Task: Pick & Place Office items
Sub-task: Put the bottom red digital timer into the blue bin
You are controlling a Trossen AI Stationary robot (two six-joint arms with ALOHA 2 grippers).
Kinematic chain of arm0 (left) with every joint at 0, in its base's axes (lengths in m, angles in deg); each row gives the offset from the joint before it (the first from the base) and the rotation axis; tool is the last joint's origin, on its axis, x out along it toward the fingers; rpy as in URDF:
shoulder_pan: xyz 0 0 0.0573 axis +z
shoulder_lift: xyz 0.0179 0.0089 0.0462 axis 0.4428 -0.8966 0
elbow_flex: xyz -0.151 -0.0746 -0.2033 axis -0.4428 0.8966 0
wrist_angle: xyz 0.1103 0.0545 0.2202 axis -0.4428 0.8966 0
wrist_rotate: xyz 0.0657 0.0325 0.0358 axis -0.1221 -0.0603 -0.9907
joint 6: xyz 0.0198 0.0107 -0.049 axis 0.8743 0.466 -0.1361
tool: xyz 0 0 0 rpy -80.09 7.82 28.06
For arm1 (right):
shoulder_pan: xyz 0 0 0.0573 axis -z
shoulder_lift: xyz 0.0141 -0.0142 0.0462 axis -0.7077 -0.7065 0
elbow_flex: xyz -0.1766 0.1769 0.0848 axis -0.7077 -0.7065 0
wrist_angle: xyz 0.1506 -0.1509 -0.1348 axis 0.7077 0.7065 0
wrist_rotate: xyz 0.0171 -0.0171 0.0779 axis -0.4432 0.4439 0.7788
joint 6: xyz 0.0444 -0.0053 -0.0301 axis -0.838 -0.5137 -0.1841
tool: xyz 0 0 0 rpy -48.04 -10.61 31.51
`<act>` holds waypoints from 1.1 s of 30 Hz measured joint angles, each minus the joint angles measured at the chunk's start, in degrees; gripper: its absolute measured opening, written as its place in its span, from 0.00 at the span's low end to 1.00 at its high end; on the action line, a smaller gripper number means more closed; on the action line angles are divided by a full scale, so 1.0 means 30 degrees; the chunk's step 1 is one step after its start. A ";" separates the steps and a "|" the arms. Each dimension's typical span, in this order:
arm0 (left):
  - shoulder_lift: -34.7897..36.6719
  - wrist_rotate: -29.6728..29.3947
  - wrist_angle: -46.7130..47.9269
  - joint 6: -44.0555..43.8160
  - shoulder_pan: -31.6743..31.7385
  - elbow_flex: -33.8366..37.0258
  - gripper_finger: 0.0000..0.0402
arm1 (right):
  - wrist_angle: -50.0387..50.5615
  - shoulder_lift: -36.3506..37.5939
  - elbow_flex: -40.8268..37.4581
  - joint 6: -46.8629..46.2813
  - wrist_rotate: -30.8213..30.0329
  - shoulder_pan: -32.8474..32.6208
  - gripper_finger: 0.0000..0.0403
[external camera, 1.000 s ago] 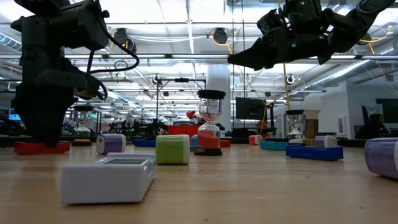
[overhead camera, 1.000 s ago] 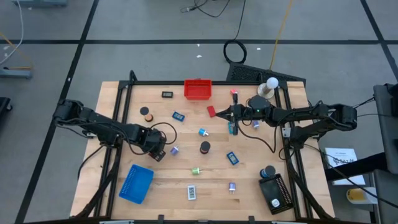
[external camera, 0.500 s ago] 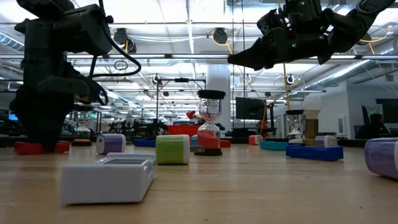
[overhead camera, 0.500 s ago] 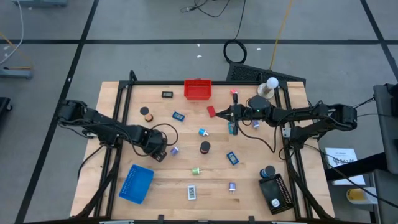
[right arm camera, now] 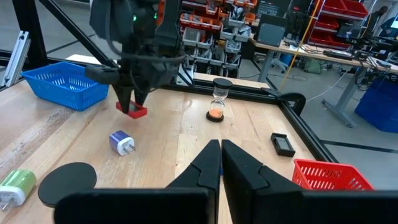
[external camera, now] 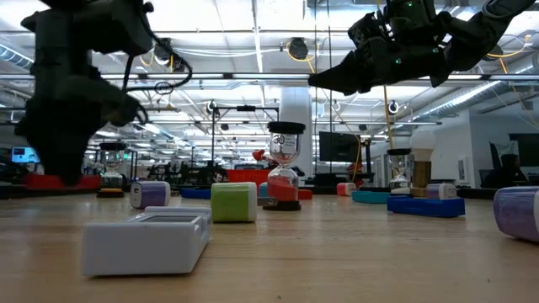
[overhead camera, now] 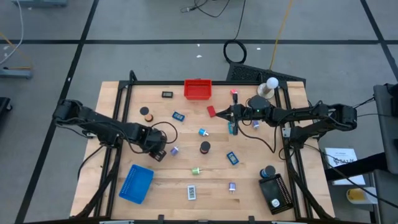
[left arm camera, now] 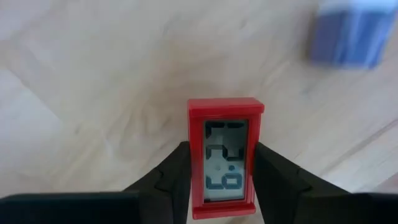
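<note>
My left gripper [overhead camera: 158, 154] is at the table's left-middle, shut on a small red timer with a grey display [left arm camera: 226, 155]. The timer also shows in the low view [external camera: 55, 180] and the right wrist view [right arm camera: 132, 110]. My right gripper [overhead camera: 227, 114] hovers high over the table's far middle, shut and empty [right arm camera: 221, 146]. Other items lie loose on the table: a purple-white plug [overhead camera: 175, 150], a black cylinder [overhead camera: 204, 147], a green bit [overhead camera: 196, 171], blue blocks [overhead camera: 232, 158] and a white-labelled rectangle [overhead camera: 191, 192]. My left gripper pinches the red timer's two long sides [left arm camera: 191, 168] between its two fingers, at the end nearer the wrist. The fingers point down from above. The timer hangs display-up, its far end sticking out past the fingertips, just clear of the table in the low view.
A blue basket [overhead camera: 137, 183] sits at the near left, a red tray [overhead camera: 198, 89] at the far middle and a black tray [overhead camera: 275, 194] at the near right. A white ball on a stand [overhead camera: 268, 86] is at the far right. An hourglass [external camera: 284, 168] stands mid-table.
My left gripper has risen a little with the red timer, which has gone from resting on the table to hanging just above it. The left arm shows blurred in the low view. My right gripper has kept still.
</note>
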 joint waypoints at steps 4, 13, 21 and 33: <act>0.0578 -0.0107 0.1748 -0.0527 -0.0165 -0.1497 0.34 | 0.0000 0.0000 0.0000 0.0002 0.0000 0.0000 0.01; 0.0991 -0.0751 0.4442 -0.5525 -0.4695 -0.5547 0.34 | 0.0007 0.0000 -0.0004 0.0003 0.0000 0.0000 0.01; 0.0400 -0.1997 0.4309 -1.4768 -1.1631 -0.5698 0.34 | 0.0000 0.0000 -0.0003 0.0000 0.0000 0.0000 0.01; -0.2528 -0.2257 0.3669 -1.9910 -1.5897 -0.5111 0.34 | 0.0000 0.0000 -0.0006 0.0000 0.0000 0.0000 0.01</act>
